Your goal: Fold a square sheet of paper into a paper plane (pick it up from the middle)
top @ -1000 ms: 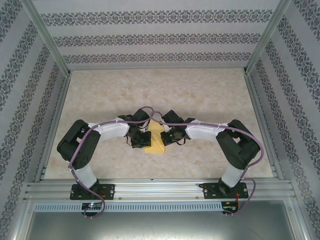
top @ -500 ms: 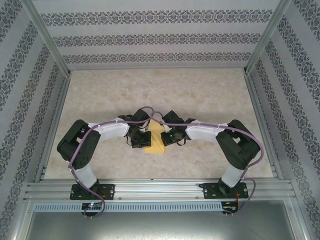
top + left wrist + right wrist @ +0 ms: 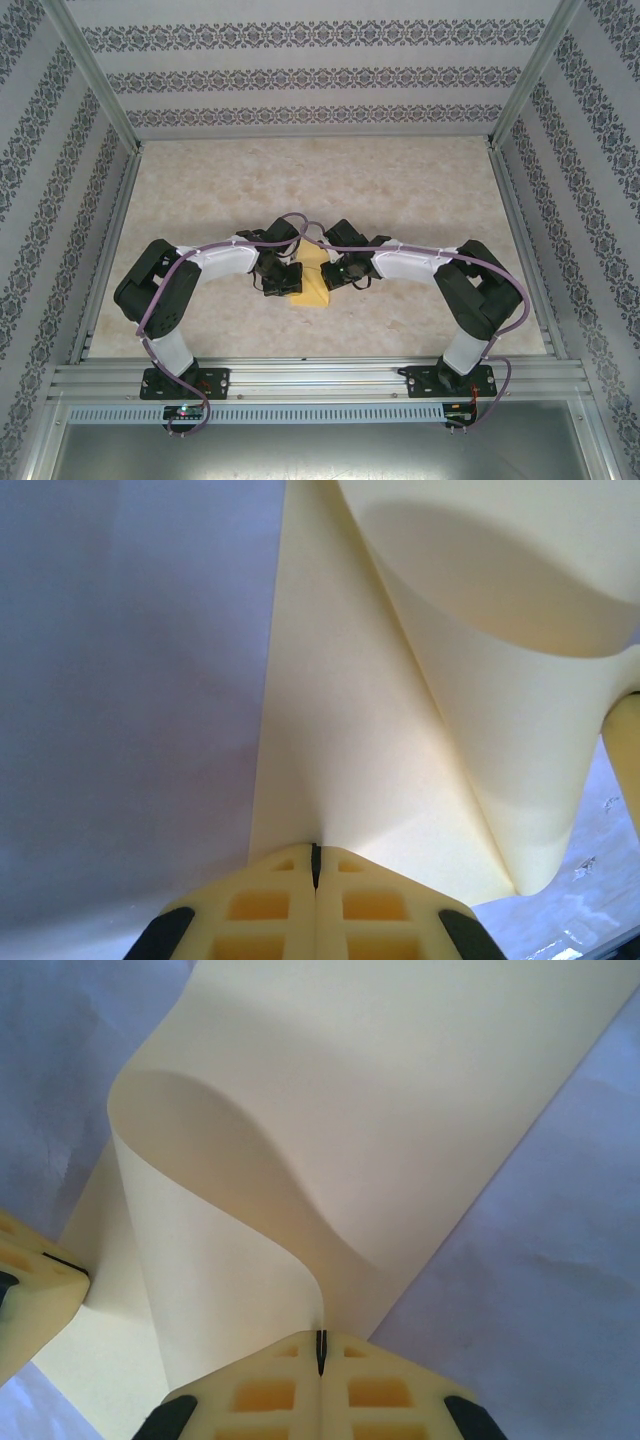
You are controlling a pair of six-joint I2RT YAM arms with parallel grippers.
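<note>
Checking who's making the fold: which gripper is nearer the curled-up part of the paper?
Right. The right gripper pinches the square sheet of paper right at the foot of the curl. The left gripper pinches the flat layer, with the curl rising farther off.

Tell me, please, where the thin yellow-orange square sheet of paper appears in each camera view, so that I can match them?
Top external: the square sheet of paper shows at picture centre, between the left gripper and the right gripper.
Left wrist: the sheet rises from the shut left gripper at bottom centre.
Right wrist: the sheet fills the centre above the shut right gripper.
Shared landmark: the curled flap, top right in the left wrist view and left in the right wrist view.
</note>
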